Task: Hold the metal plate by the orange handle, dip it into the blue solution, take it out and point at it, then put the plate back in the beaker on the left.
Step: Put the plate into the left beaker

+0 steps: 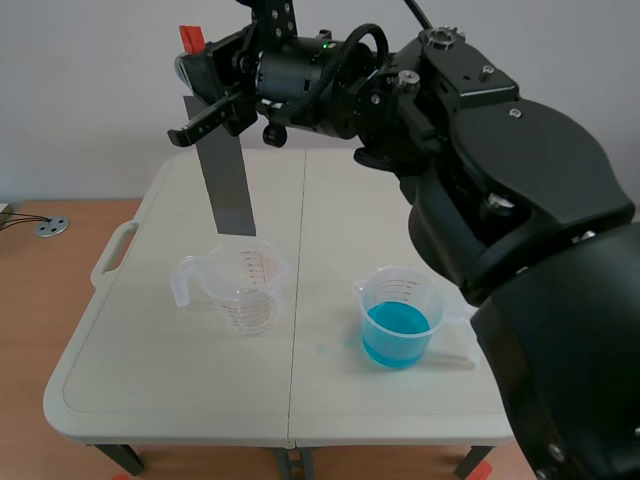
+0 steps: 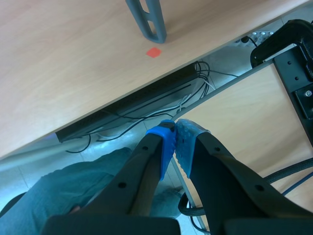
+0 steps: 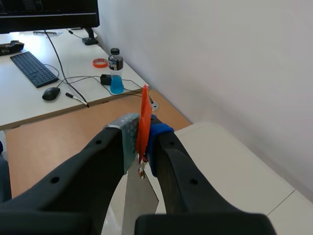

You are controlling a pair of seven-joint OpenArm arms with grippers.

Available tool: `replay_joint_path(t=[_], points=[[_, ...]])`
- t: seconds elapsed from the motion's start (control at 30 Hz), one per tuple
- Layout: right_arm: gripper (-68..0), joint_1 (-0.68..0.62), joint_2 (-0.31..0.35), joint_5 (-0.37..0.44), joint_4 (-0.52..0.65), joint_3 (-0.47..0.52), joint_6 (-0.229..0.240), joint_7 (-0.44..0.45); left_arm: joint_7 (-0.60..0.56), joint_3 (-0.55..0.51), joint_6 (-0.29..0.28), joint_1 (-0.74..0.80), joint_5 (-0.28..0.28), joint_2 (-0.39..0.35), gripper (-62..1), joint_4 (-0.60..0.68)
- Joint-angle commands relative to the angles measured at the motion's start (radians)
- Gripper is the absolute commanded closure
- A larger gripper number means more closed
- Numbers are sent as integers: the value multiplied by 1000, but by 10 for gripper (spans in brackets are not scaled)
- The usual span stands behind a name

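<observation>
Your right gripper (image 3: 142, 141) clamped on the orange handle (image 3: 145, 105), metal plate (image 1: 228, 180) hanging over the clear measuring beaker (image 1: 245, 292), beaker of blue solution (image 1: 397, 328) nearby, your left gripper (image 2: 175, 143) closed on nothing.

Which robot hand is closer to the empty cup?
The right. The right gripper is above the empty beaker, holding the metal plate over it. The left gripper is away from the table, facing floor and cables.

Orange handle (image 3: 145, 105) half-hidden within right tool (image 3: 143, 129)
</observation>
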Motion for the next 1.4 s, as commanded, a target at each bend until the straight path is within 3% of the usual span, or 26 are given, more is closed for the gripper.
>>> replay_joint_path(t=[0.0,0.67,1.37], points=[[-13,31,-6,11,9,0,0,27,-7,1,1,3,-6,-6,-21,8],[-13,31,-6,-11,-10,-52,7,38,-8,1,1,3,-6,-6,-21,8],[-13,21,-6,-29,-140,-52,8,77,-8,1,1,3,-6,-6,-21,8]])
